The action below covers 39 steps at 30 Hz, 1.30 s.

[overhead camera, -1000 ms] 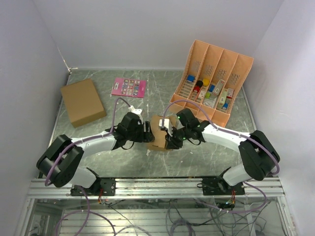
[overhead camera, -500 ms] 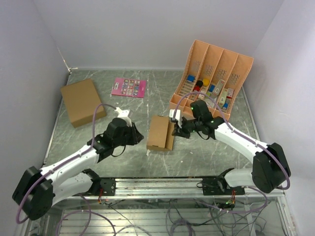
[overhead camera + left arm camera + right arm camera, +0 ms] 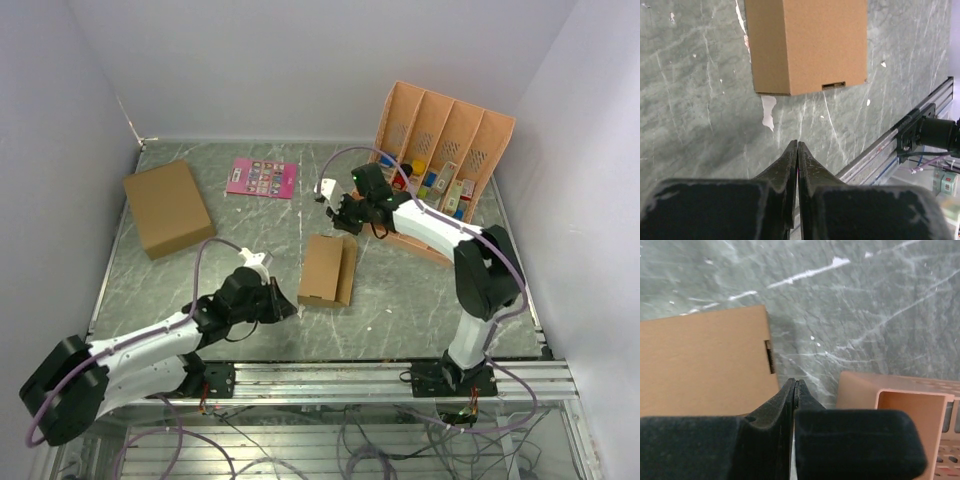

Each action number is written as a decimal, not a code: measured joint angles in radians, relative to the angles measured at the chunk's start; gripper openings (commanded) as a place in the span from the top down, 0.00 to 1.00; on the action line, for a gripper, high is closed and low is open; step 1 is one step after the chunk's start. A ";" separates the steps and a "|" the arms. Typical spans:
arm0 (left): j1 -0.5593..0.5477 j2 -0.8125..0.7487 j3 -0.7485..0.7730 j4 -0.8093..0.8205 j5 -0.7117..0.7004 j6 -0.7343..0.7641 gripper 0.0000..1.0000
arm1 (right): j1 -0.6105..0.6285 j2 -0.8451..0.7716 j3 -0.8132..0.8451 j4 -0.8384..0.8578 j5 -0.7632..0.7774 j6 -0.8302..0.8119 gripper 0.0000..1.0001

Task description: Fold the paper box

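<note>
The paper box (image 3: 328, 270) lies on the green marble table as a small brown carton with a flap still open along its right side, a tab slot showing at one end. It fills the top of the left wrist view (image 3: 807, 45) and the left of the right wrist view (image 3: 702, 360). My left gripper (image 3: 287, 310) sits near its front left corner, apart from it, shut with nothing between the fingers (image 3: 798, 145). My right gripper (image 3: 335, 212) hovers just beyond the box's far end, also shut and empty (image 3: 794, 384).
A larger brown cardboard box (image 3: 167, 207) lies at the far left. A pink card (image 3: 262, 177) lies at the back. A peach slotted organiser (image 3: 440, 165) with small coloured items stands at the back right, close to the right arm. The metal rail (image 3: 320, 378) runs along the near edge.
Both grippers let go of the box, shut, and drew away: the left pulled back toward the near edge, the right swung toward the organiser. The box now lies on the table, not fully closed.
</note>
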 measured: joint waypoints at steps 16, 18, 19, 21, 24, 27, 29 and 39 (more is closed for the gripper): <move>0.007 0.357 0.143 0.092 -0.050 0.037 0.81 | 0.000 0.118 0.030 -0.072 0.080 -0.039 1.00; 0.018 0.365 0.163 0.062 -0.055 0.051 0.81 | -0.001 0.099 0.000 -0.070 0.081 -0.050 1.00; 0.026 0.369 0.171 0.049 -0.060 0.059 0.81 | -0.008 0.079 -0.023 -0.073 0.075 -0.055 1.00; 0.048 0.379 0.184 0.019 -0.069 0.073 0.81 | -0.013 0.044 -0.055 -0.080 0.063 -0.061 1.00; 0.082 0.393 0.203 -0.030 -0.084 0.101 0.80 | -0.013 -0.023 -0.113 -0.096 0.043 -0.068 1.00; 0.106 0.405 0.230 -0.084 -0.097 0.134 0.80 | -0.013 -0.099 -0.178 -0.114 0.020 -0.068 1.00; 0.119 0.414 0.253 -0.116 -0.106 0.158 0.79 | -0.013 -0.145 -0.223 -0.124 0.005 -0.068 1.00; 0.163 0.570 0.475 -0.206 -0.132 0.301 0.76 | 0.027 -0.296 -0.402 -0.243 -0.074 -0.092 1.00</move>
